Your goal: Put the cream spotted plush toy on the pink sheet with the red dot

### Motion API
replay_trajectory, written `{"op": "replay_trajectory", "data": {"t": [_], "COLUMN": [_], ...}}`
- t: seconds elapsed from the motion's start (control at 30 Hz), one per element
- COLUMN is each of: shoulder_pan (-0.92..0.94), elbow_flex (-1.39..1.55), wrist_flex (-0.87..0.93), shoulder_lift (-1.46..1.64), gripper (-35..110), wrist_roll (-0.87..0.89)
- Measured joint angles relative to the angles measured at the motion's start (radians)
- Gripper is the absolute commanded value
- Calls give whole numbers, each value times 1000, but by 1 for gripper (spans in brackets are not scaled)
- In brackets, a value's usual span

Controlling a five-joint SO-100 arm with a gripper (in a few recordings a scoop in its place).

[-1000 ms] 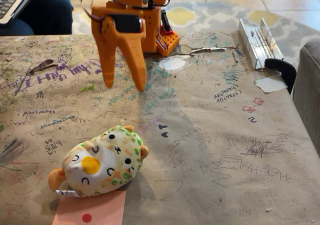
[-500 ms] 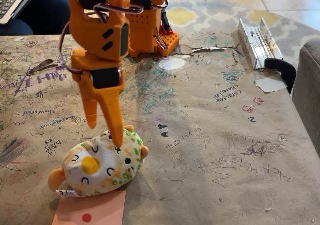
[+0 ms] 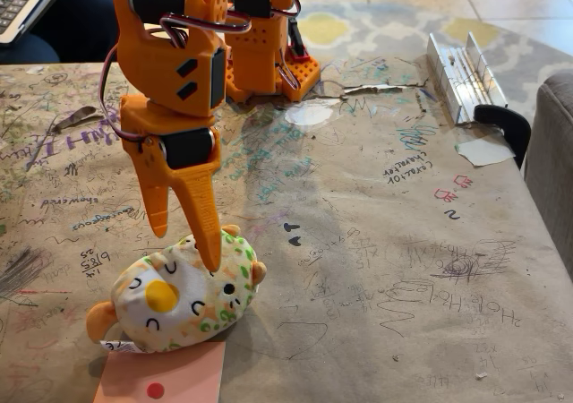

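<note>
The cream spotted plush toy [image 3: 179,294] lies near the table's front left, its lower edge resting over the top edge of the pink sheet with the red dot [image 3: 166,378]. My orange gripper [image 3: 186,244] hangs slightly tilted over the toy's top. Its jaws are apart: the longer right finger [image 3: 204,228] is over the plush's top, while the shorter left finger ends just above and left of it. Nothing is gripped.
The brown paper-covered table [image 3: 385,242] is scribbled all over. A metal rail [image 3: 461,76] lies at the back right, with a black clamp [image 3: 503,125] and a grey sofa arm at the right edge. My orange base [image 3: 269,58] stands at the back.
The gripper swung forward and down from the table's back to the plush a second ago. In the last half second it sank slightly further and shifted a little left, its right finger over the toy.
</note>
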Motion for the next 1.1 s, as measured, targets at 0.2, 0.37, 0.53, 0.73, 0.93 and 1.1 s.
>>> {"op": "replay_trajectory", "data": {"t": [0.2,0.37,0.53,0.73,0.93,1.1], "shoulder_pan": [69,74,52,26,-12,-29], "elbow_flex": [58,120,-63,-296,-399,-419], "wrist_flex": [63,5,66,172,244,307], "shoulder_lift": [35,75,-80,-233,-285,-307], "gripper": [39,41,42,37,36,38], "wrist_roll": [-46,-17,21,-23,-63,-72]}}
